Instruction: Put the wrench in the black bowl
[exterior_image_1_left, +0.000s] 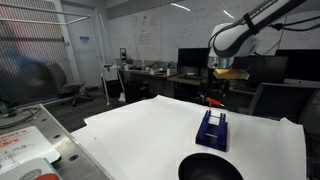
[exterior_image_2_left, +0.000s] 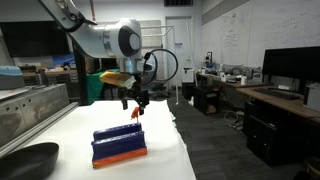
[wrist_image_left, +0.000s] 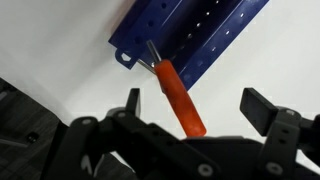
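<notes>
"While the wrist view is up, I can see my gripper (wrist_image_left: 194, 102) spread wide, its fingers (wrist_image_left: 262, 108) well apart and closed on nothing."

"So where's the wrench?"

"The wrench (wrist_image_left: 180, 98) runs slantwise through the gap between the jaws, and its orange-red handle touches neither finger. Its metal tip meets the top edge of the dark blue perforated rack (wrist_image_left: 205, 30). Whether it's slotted into a hole there, I cannot tell."

"And from outside?"

"In both exterior views I've got the gripper (exterior_image_1_left: 214, 92) hanging just above the rack (exterior_image_1_left: 211, 130), with the wrench (exterior_image_2_left: 135, 113) showing as a short red sliver between the two. The rack stands on the white counter (exterior_image_1_left: 140, 130), set in from the edges."

"What about the bowl?"

"The black bowl (exterior_image_1_left: 210, 170) sits right at the counter edge closest to that camera, near the rack but apart from it. In an exterior view the black bowl (exterior_image_2_left: 25, 160) lies by a counter corner, well apart from my gripper (exterior_image_2_left: 137, 101). The wrench is up at the rack, not in the bowl."
</notes>
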